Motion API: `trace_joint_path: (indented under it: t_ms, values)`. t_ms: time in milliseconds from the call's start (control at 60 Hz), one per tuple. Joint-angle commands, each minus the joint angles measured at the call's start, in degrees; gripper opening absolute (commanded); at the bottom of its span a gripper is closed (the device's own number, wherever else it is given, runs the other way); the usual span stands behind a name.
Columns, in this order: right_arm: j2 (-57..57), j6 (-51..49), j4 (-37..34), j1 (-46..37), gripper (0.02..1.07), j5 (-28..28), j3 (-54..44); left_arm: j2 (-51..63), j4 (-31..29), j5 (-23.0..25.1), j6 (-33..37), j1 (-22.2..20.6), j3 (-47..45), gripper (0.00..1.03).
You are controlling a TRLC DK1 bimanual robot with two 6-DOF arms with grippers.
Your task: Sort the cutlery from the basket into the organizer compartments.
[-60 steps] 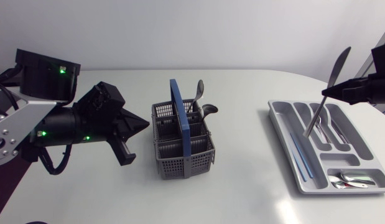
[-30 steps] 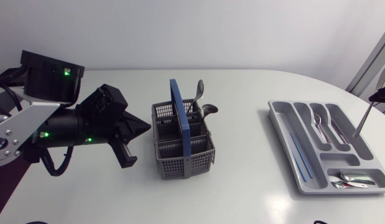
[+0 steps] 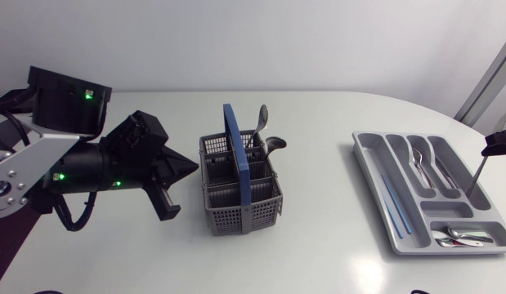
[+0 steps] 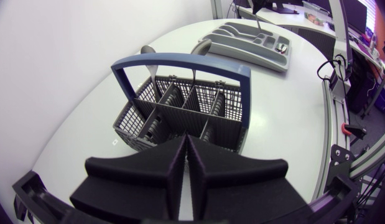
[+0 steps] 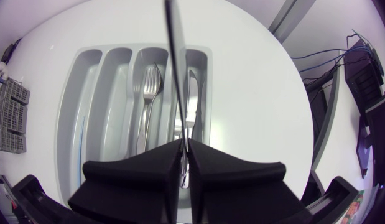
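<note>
A grey cutlery basket (image 3: 240, 196) with a blue handle (image 3: 236, 151) stands mid-table, two spoons (image 3: 263, 131) sticking out of its back. My left gripper (image 3: 190, 166) is shut and empty, just left of the basket; in the left wrist view its tips (image 4: 186, 155) face the basket (image 4: 180, 109). The grey organizer (image 3: 371, 167) lies at the right. My right gripper (image 3: 490, 149) at the right edge is shut on a knife (image 3: 475, 173) that hangs down over the organizer's right compartment. From the right wrist the knife (image 5: 174, 68) runs ahead of the gripper (image 5: 183, 149) over the knife compartment (image 5: 195, 59).
Inside the organizer (image 5: 86, 124) lie forks (image 5: 147, 93), knives (image 5: 193, 106), blue sticks (image 3: 391, 208) in the left slot and small spoons (image 3: 461, 237) in the front slot. The table's right edge runs close behind the organizer.
My right gripper has swung right and turned the knife from slanting high above the organizer to hanging handle-down over its right compartment. The left arm shifted only slightly.
</note>
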Motion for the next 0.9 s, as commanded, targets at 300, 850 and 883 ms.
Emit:
trace_joint_path:
  t_ms: [300,850,883]
  values:
    - [8.0,-0.7,-2.3,3.3,0.08,4.3,3.7,0.8,-0.4,-0.2,-0.1,-0.7,1.2,0.06]
    - [10.2,5.4,6.2,5.9,0.4,7.6,3.3,-0.4,-1.0,-0.2,-0.1,-0.4,0.6,0.06]
    - [9.3,5.5,6.5,5.9,0.44,7.6,2.8,-0.5,-1.0,-0.2,-0.1,-0.4,0.6,0.06]
